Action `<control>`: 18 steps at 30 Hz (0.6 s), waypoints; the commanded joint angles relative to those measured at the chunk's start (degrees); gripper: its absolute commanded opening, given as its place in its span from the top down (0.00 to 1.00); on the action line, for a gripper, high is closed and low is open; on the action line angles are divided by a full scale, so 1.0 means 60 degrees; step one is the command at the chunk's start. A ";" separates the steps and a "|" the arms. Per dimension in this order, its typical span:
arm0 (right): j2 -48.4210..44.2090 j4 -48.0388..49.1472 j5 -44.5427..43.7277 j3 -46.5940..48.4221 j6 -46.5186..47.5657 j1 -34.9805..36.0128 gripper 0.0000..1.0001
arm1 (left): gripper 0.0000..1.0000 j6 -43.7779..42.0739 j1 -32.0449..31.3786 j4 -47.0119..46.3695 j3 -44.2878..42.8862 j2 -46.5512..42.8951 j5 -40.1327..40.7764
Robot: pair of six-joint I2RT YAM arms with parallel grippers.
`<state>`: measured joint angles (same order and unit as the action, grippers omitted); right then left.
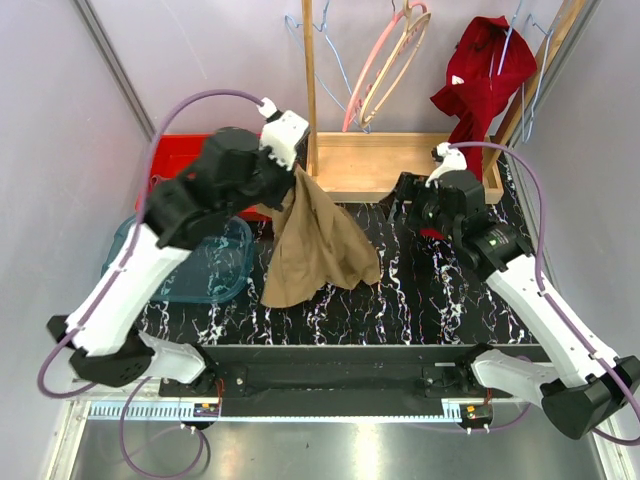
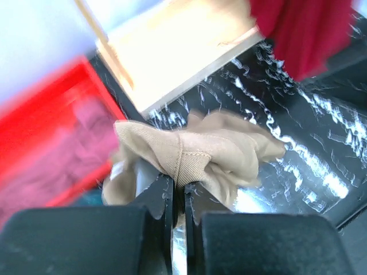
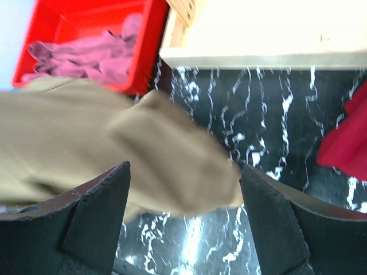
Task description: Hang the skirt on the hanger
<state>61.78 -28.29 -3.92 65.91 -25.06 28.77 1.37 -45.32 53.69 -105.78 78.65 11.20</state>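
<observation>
Skirt (image 1: pixel 315 245) hangs waist-up from the clamped left gripper (image 2: pixel 179 192), with the right gripper (image 3: pixel 183 172) gaping empty just right of it.

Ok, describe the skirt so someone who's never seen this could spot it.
Start at the black marbled table, then find the left gripper above its far side. The skirt hangs pinched from it: tan cloth, unlike the dark red garment hung at back right.
</observation>
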 commanded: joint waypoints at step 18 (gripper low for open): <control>0.0791 0.0995 0.2525 0.0045 0.0631 0.0038 0.12 | 1.00 -0.1124 -0.2375 -0.1724 0.6931 -0.2606 -0.8811</control>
<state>63.81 -24.73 4.62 65.84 -23.31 28.82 -13.80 -53.10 53.67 -71.11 64.03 -34.65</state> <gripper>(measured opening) 0.874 0.050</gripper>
